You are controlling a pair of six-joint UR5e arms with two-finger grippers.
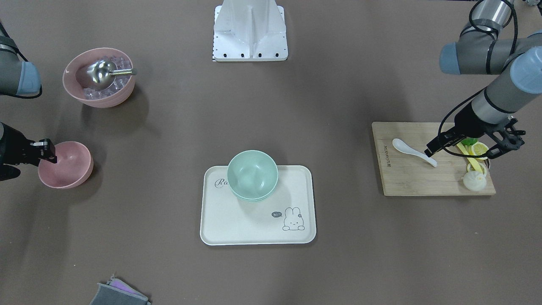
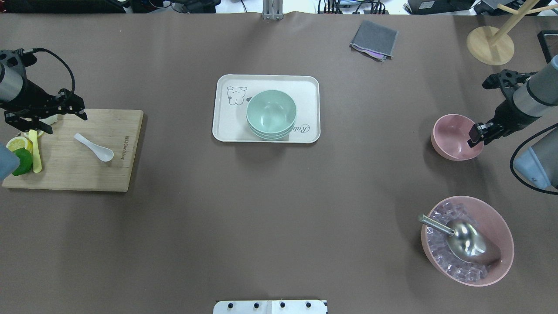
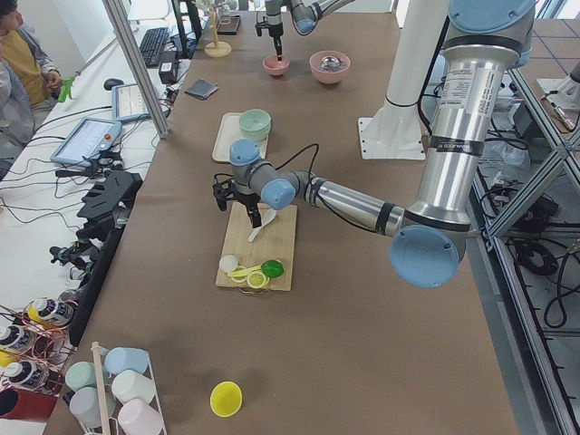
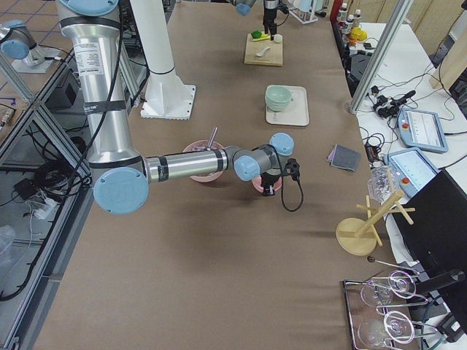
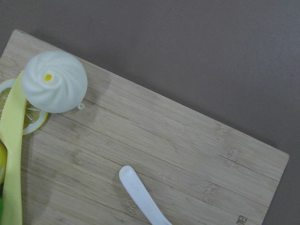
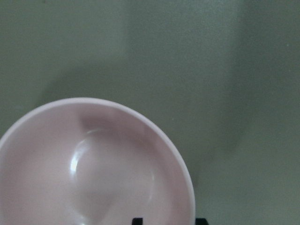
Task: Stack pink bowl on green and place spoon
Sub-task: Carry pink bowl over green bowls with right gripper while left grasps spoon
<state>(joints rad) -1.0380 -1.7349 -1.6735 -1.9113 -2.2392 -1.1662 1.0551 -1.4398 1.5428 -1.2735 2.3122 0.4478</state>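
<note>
The pink bowl sits on the bare table, well apart from the tray. The right gripper is at its rim with fingers apart, one inside and one outside the wall, as the wrist view shows. The green bowl tops a short stack of like bowls on the tray. The spoon lies flat on the board, and the left gripper hangs over its handle end near the lemon and bun, fingers spread wide and holding nothing.
</note>
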